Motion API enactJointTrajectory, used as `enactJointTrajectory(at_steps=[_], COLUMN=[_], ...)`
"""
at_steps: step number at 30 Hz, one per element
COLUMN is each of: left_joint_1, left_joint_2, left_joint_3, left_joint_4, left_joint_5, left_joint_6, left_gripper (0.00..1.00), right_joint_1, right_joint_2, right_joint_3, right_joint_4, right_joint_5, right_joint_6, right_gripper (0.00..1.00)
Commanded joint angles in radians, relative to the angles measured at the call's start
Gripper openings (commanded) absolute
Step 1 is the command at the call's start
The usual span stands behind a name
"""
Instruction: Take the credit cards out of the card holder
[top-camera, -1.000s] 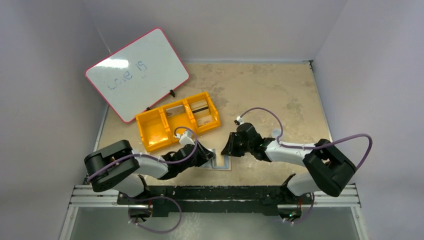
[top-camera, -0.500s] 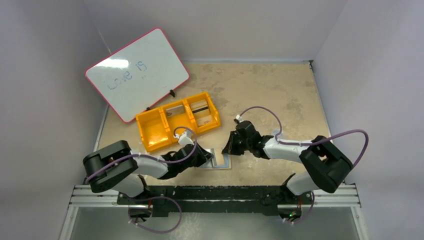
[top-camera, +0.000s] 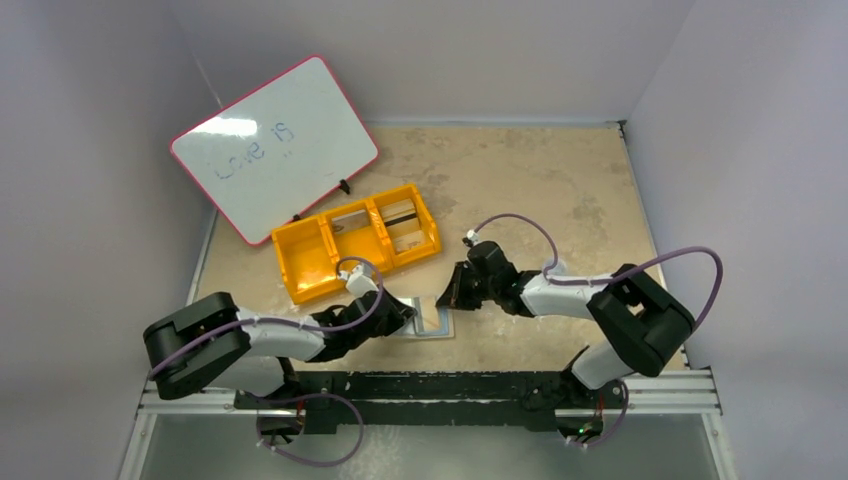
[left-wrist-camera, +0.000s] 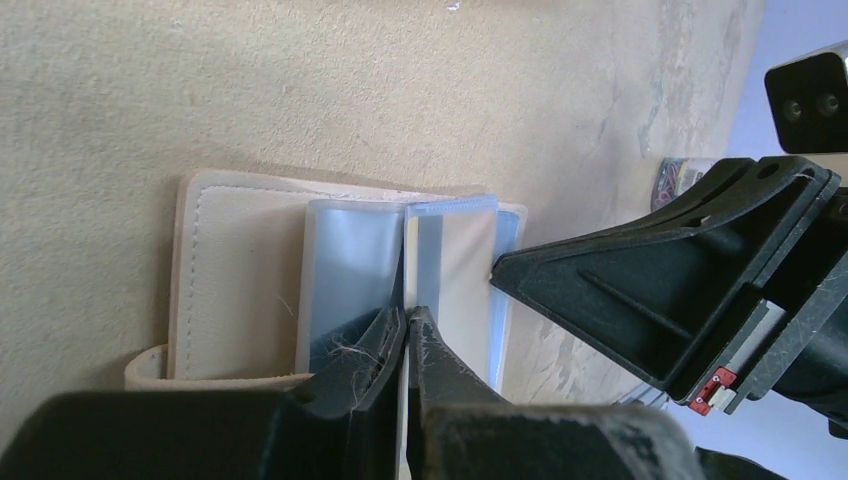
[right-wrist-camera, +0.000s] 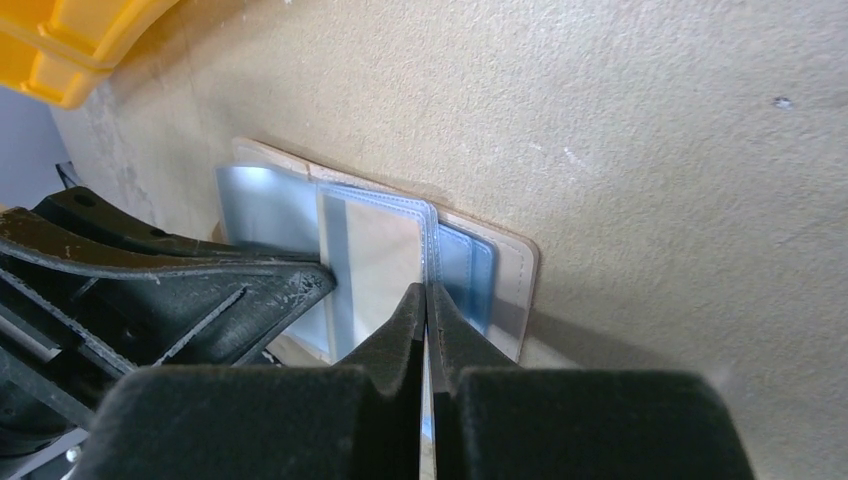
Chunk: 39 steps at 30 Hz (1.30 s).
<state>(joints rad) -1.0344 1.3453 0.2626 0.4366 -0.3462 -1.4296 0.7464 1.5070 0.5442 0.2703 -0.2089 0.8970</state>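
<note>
The card holder (top-camera: 433, 322) lies open on the table between my grippers, tan outside (left-wrist-camera: 235, 270) with light-blue inner sleeves (right-wrist-camera: 265, 200). One sleeve stands raised from the holder and shows a tan credit card (right-wrist-camera: 378, 262) inside; the card also shows in the left wrist view (left-wrist-camera: 462, 262). My left gripper (left-wrist-camera: 408, 318) is shut on one edge of that raised sleeve. My right gripper (right-wrist-camera: 427, 297) is shut on its opposite edge. In the top view the left gripper (top-camera: 403, 313) and the right gripper (top-camera: 451, 297) meet over the holder.
A yellow three-compartment bin (top-camera: 352, 250) stands just behind the left gripper, its corner in the right wrist view (right-wrist-camera: 70, 45). A pink-rimmed whiteboard (top-camera: 272, 145) leans at the back left. The table's near edge (top-camera: 480, 372) lies close below the holder.
Both grippers and the card holder have shifted a little to the left. The right gripper is still at the holder, and a sleeve still stands raised between the grippers.
</note>
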Motion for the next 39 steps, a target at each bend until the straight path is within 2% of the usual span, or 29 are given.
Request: enactJointTrajectory(at_steps=[1, 17, 23, 26, 29, 31, 32, 34, 36, 39], left_joint_1=[0.004, 0.004, 0.004, 0.004, 0.004, 0.004, 0.004, 0.004, 0.004, 0.004], left_joint_2=[-0.054, -0.105, -0.089, -0.066, -0.042, -0.025, -0.016, 0.000, 0.009, -0.004], left_joint_3=[0.010, 0.033, 0.026, 0.026, 0.007, 0.002, 0.000, 0.001, 0.005, 0.002], left_joint_4=[-0.130, -0.288, -0.199, -0.117, -0.004, 0.039, 0.053, 0.038, -0.014, -0.091], left_joint_5=[-0.059, -0.090, -0.058, -0.015, 0.034, 0.056, 0.064, 0.066, 0.048, 0.001], left_joint_6=[0.030, 0.053, 0.077, 0.089, 0.085, 0.081, 0.081, 0.073, 0.056, 0.033], left_gripper=[0.00, 0.00, 0.00, 0.17, 0.25, 0.26, 0.26, 0.19, 0.01, 0.00], right_joint_1=[0.008, 0.008, 0.008, 0.008, 0.008, 0.008, 0.008, 0.008, 0.008, 0.008], right_joint_2=[0.048, 0.065, 0.064, 0.061, 0.063, 0.068, 0.071, 0.073, 0.070, 0.051], right_joint_3=[-0.033, -0.024, -0.018, -0.015, -0.008, -0.004, -0.002, -0.003, -0.008, -0.017], right_joint_4=[-0.134, -0.138, -0.133, -0.129, -0.126, -0.124, -0.124, -0.126, -0.134, -0.151], right_joint_5=[0.046, 0.056, 0.049, 0.053, 0.060, 0.060, 0.059, 0.057, 0.053, 0.066], right_joint_6=[-0.024, -0.028, -0.056, -0.069, -0.077, -0.079, -0.080, -0.078, -0.072, -0.048], right_gripper=[0.00, 0.00, 0.00, 0.00, 0.00, 0.00, 0.00, 0.00, 0.00, 0.00])
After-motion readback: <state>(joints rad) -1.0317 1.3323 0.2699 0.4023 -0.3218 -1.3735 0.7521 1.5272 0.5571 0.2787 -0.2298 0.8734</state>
